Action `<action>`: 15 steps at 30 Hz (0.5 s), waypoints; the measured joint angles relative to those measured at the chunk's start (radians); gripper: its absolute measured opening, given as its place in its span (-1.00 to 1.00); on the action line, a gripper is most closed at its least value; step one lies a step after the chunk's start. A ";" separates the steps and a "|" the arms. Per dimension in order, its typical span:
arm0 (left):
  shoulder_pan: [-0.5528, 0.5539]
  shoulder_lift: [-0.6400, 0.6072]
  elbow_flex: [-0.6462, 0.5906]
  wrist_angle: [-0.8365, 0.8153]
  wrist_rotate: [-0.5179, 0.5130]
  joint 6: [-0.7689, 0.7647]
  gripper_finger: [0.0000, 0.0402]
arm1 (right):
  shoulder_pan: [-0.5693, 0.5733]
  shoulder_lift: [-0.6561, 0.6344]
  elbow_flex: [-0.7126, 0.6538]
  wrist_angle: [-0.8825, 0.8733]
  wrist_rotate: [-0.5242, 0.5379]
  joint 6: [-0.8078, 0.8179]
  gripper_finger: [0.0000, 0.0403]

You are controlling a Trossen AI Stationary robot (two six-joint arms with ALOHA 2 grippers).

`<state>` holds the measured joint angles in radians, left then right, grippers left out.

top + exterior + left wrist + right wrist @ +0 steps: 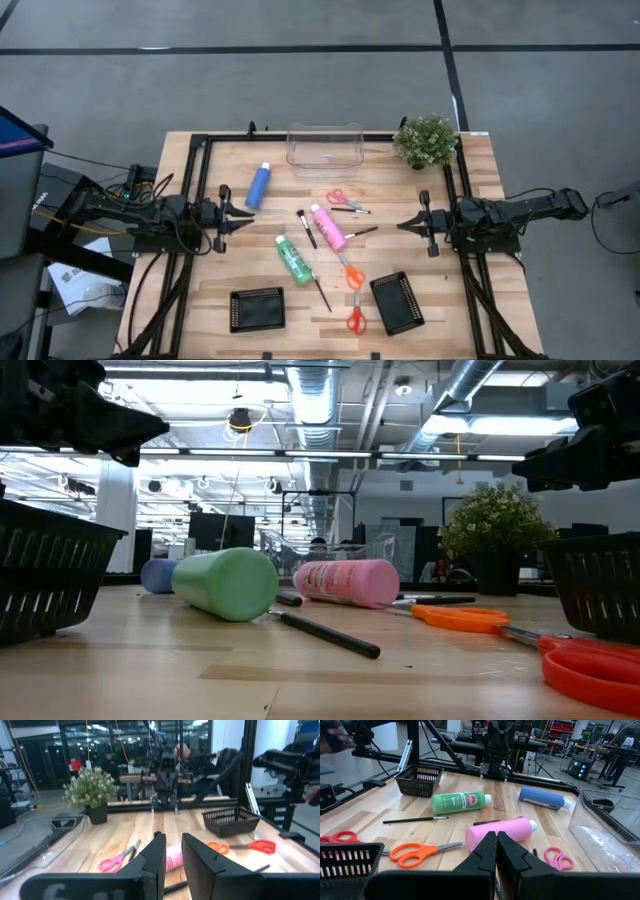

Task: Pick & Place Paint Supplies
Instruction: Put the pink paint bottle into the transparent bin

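My wooden table [200,275] carries blue [258,186], pink [328,227] and green [294,259] bottles, brushes [306,228], scissors [354,296], two black baskets [257,309], a clear bin [324,148] and a plant [426,140].

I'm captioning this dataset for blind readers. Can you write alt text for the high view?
Seen from above, a wooden table holds blue, pink and green paint bottles lying flat among brushes, scissors and two black baskets. A clear bin and potted plant stand at its far edge; left gripper and right gripper hover at the sides, empty.

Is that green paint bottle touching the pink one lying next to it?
Apart. The high view shows bare wood between the green bottle and the pink bottle; the right wrist view shows that gap too.
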<state>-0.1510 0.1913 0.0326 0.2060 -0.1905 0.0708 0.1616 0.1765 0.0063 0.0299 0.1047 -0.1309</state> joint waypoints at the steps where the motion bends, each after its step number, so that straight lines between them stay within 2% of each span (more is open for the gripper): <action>1: 0.000 0.000 0.000 0.008 0.000 0.000 -0.73 | 0.000 0.000 0.000 0.000 0.000 0.000 -1.00; 7: 0.000 0.000 0.000 0.087 0.001 0.000 -0.73 | 0.000 0.000 0.000 0.000 0.000 0.000 -1.00; 15: 0.000 0.000 0.000 0.094 0.004 -0.054 -0.73 | 0.001 0.000 0.000 0.006 0.000 0.003 -1.00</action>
<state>-0.1509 0.1913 0.0326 0.2995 -0.1865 0.0168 0.1627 0.1768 0.0062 0.0363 0.1047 -0.1282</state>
